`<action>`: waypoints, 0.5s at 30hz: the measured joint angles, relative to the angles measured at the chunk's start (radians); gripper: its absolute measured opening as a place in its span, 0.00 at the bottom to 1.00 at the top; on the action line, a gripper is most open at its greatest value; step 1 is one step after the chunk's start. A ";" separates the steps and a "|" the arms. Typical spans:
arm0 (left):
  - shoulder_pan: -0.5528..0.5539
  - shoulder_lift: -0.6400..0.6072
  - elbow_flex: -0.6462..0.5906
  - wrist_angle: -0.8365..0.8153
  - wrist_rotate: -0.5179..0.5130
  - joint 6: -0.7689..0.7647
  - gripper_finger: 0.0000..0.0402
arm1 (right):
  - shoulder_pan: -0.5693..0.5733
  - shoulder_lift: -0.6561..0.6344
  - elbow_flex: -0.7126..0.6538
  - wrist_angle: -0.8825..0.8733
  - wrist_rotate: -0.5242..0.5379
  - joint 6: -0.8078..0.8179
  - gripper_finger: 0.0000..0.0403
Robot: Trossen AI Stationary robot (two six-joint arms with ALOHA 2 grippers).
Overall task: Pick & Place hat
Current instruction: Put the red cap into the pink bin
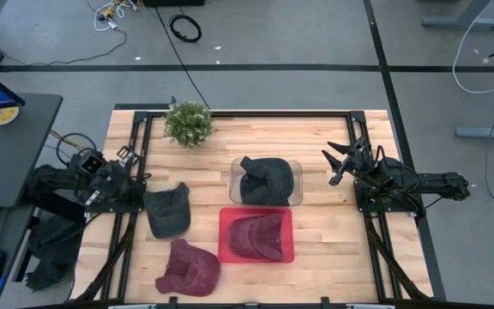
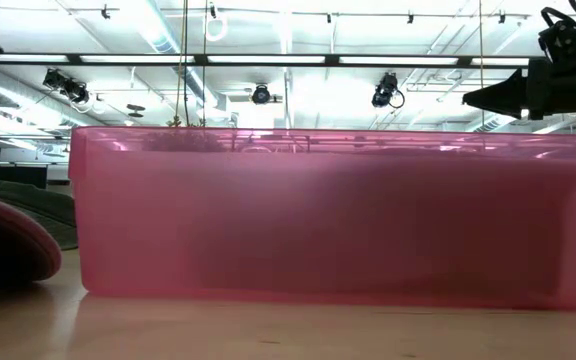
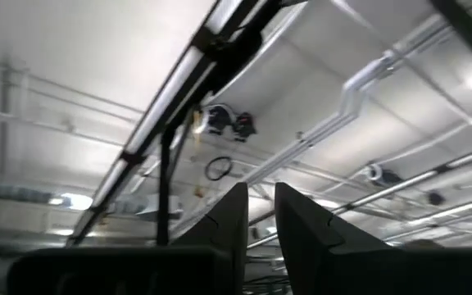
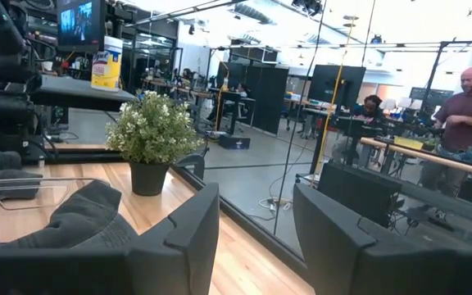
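Four hats show in the high view. A dark grey hat (image 1: 168, 209) and a maroon hat (image 1: 189, 266) lie flat on the table. Another dark grey hat (image 1: 266, 178) sits in a clear bin (image 1: 297, 184), and a maroon hat (image 1: 257, 235) sits in a red bin (image 1: 226, 254). My left gripper (image 1: 132, 156) is at the table's left edge, tipped upward and slightly open, touching nothing. My right gripper (image 1: 340, 163) hovers open at the right side, right of the clear bin (image 4: 256, 238).
A potted plant (image 1: 188, 123) stands at the table's far edge, left of centre. In the low view the red bin's wall (image 2: 328, 220) fills most of the picture, with the maroon hat's edge (image 2: 3, 245) to its left. A person (image 4: 468, 111) stands in the room beyond.
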 joint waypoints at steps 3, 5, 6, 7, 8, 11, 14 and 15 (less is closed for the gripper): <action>-0.068 0.089 0.039 0.067 0.052 0.030 0.17 | 0.000 0.000 0.000 0.000 0.000 0.000 0.40; -0.126 0.163 0.089 0.071 0.105 0.062 0.17 | 0.000 0.000 0.000 0.000 0.000 0.000 0.40; -0.159 0.208 0.116 0.069 0.136 0.086 0.17 | 0.000 0.000 0.000 0.000 0.000 0.000 0.40; -0.197 0.255 0.143 0.067 0.171 0.112 0.17 | 0.000 0.000 0.000 0.000 0.000 0.000 0.40; -0.237 0.309 0.173 0.065 0.207 0.142 0.17 | 0.000 0.000 0.000 0.000 0.000 0.000 0.40; -0.357 0.467 0.269 0.030 0.305 0.256 0.17 | 0.000 0.000 0.000 0.000 0.000 0.000 0.40; -0.456 0.600 0.383 -0.097 0.358 0.387 0.17 | 0.000 0.000 0.000 0.000 0.000 0.000 0.40; -0.485 0.637 0.422 -0.168 0.359 0.436 0.17 | 0.000 0.000 0.000 0.000 0.000 0.000 0.40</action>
